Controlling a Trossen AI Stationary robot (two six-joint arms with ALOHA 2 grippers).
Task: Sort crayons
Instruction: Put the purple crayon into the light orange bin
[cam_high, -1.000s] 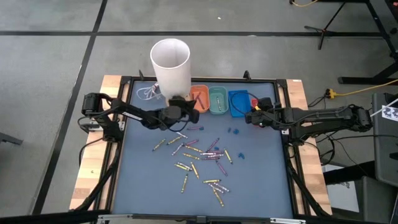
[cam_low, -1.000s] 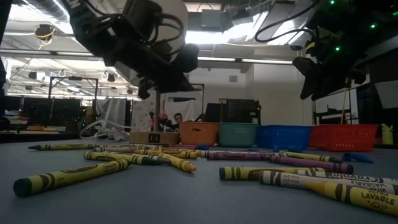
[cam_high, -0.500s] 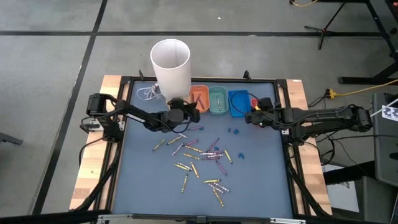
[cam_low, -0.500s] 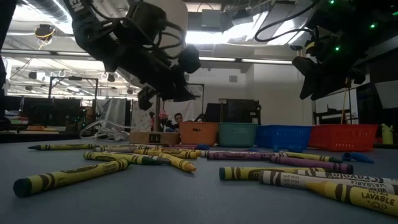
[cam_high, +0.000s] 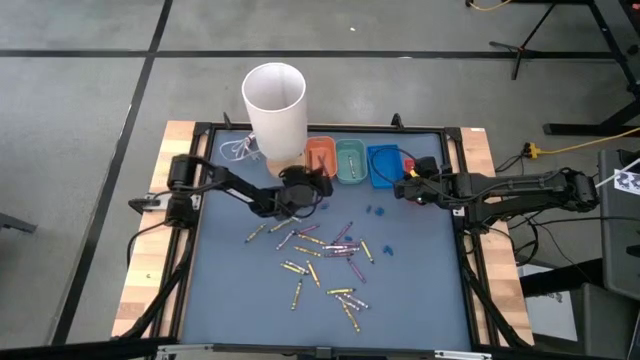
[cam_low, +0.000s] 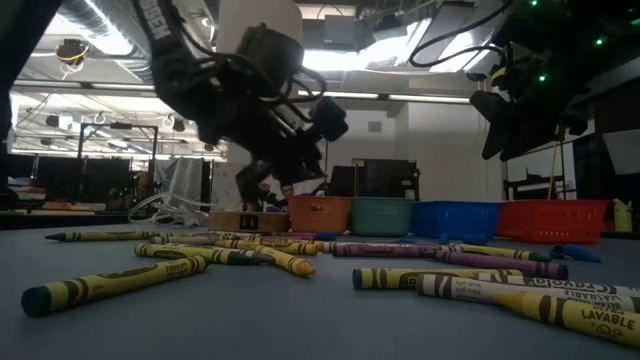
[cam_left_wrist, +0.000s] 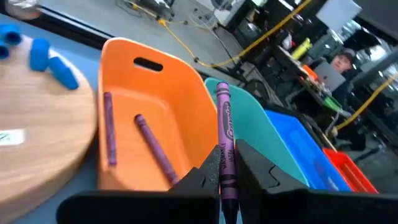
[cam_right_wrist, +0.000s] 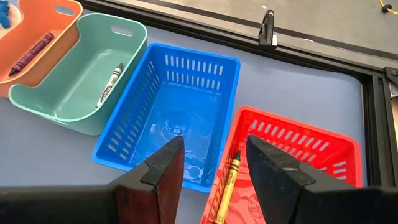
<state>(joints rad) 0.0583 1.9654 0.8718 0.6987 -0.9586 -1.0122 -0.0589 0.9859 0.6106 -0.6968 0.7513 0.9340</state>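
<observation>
While the white cylinder (cam_high: 274, 105) stands at the counter's (cam_high: 420, 290) far edge toward the left, the left end effector (cam_high: 300, 188) hovers just in front of it, near the orange bin (cam_high: 321, 158), its fingers pinching a purple crayon (cam_left_wrist: 226, 146) that sticks up between them. In the left wrist view two more purple crayons (cam_left_wrist: 152, 146) lie inside that orange bin. Next along the row sits the teal bin (cam_right_wrist: 78, 71), holding one pale crayon (cam_right_wrist: 110, 83), then the blue basket (cam_right_wrist: 171, 112) and the red basket (cam_right_wrist: 292, 165), where a yellow crayon (cam_right_wrist: 227, 183) lies. In the middle of the counter the loose crayons (cam_high: 320, 255), yellow and purple mostly, lie scattered, with small blue bits (cam_high: 377, 211) just beyond them. The right end effector (cam_high: 405, 187) hangs over the blue and red baskets, fingers spread and holding nothing.
</observation>
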